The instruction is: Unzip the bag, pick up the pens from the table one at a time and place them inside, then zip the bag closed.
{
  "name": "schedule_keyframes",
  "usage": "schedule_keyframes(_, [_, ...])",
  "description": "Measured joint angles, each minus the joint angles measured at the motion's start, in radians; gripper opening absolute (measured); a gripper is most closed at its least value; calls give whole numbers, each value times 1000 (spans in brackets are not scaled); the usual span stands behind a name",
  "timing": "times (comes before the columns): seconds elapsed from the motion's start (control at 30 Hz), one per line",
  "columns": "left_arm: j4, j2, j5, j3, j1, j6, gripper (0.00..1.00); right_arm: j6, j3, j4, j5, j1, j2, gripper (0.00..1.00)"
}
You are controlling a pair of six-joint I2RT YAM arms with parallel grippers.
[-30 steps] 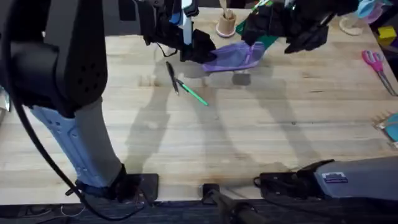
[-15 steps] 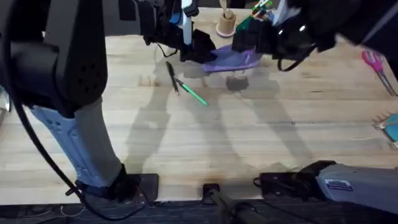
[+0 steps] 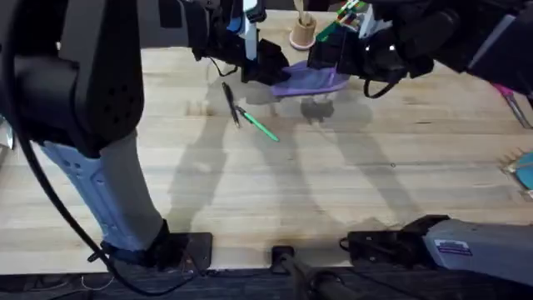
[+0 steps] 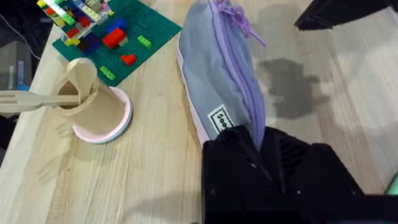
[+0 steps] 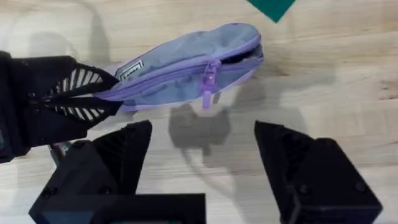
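The lavender bag (image 3: 310, 81) lies at the far middle of the table (image 3: 350, 183). My left gripper (image 3: 271, 71) is shut on the bag's left end; in the left wrist view the bag (image 4: 217, 81) runs away from the clamped fingers (image 4: 261, 155). My right gripper (image 5: 205, 168) hangs open just above the bag (image 5: 180, 68), and the zipper pull (image 5: 208, 87) sits near its right end, with a short gap open past it. The black pen (image 3: 231, 104) and the green pen (image 3: 260, 125) lie on the table in front of the bag's left end.
A green brick plate (image 4: 118, 37) with toy bricks and a tan cup (image 4: 96, 106) holding a wooden spoon stand behind the bag. Pink scissors (image 3: 510, 96) lie at the far right. Bare wood spreads across the table's middle and front.
My right gripper has shifted slightly left and down near the bag. The left gripper and both pens have stayed where they were.
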Motion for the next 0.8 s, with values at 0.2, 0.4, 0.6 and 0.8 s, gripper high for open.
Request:
schedule_keyframes(0.2, [0,0,0,0,0,0,42,0,0,32,0,0,1,996])
schedule_keyframes(0.4, [0,0,0,0,0,0,42,0,0,68,0,0,45,995])
schedule_keyframes(0.6, [0,0,0,0,0,0,42,0,0,108,0,-5,109,994])
schedule_keyframes(0.8, [0,0,0,0,-1,0,42,0,0,137,0,-32,141,956])
